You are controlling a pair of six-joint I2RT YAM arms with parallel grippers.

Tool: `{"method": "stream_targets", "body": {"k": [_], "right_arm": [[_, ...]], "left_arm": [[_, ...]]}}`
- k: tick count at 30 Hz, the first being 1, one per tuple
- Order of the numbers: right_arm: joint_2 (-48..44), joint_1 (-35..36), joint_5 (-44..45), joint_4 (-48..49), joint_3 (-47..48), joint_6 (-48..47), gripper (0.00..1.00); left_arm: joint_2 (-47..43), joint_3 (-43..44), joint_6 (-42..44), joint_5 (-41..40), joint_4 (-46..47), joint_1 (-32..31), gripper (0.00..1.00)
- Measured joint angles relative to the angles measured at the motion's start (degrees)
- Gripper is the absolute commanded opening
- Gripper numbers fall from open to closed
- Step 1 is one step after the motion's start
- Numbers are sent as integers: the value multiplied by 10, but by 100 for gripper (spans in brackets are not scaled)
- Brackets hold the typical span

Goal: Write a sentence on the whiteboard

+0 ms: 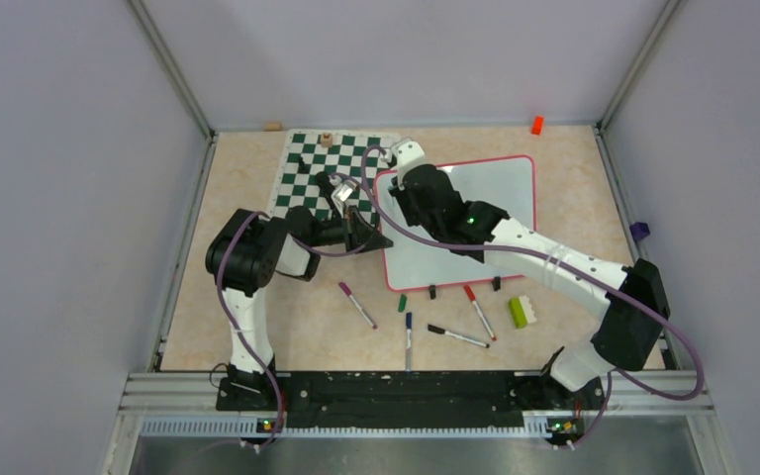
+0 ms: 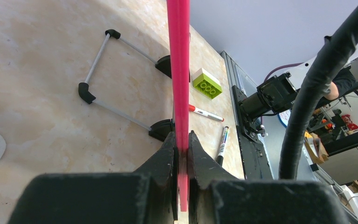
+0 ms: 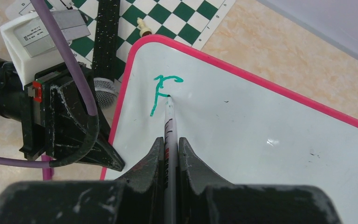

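The whiteboard (image 1: 500,183) stands propped up on the table at 3 o'clock from the chess mat (image 1: 322,178). Its long side runs from 9 o'clock to 3 o'clock, with the right end turned a little toward 2 o'clock.

The right gripper (image 3: 170,142) is squeezed tight around a marker (image 3: 169,121). The marker points to 10 or 11 o'clock, and its tip touches the board. The left gripper (image 2: 182,140) pinches the board's pink frame at the left edge.

Only the right wrist view shows the sentence (image 3: 161,91) — just one green letter, "F", near the board's top left corner. In the top view the arm hides it.

Only the left wrist view looks under the board. It shows the frame edge-on as a pink stripe, a wire stand with black feet (image 2: 116,93), and a green brick (image 2: 207,84).

The top view shows loose pens (image 1: 408,332) at 6 o'clock from the board. The label on the white box (image 3: 37,39) is too small to read.
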Motion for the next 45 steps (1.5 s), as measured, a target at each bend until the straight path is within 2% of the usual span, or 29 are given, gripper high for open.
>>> {"method": "stream_targets", "body": {"k": [16,33,45], "right_arm": [[-7,0,10,-4,-1,5,0],[-95,-14,-15,9,-99,21,0],[-122,-14,-7,14,-117,33,0]], "left_arm": [[0,0,0,2,1,0,0],[0,0,0,2,5,-1,0],[0,0,2,2,5,-1,0]]}}
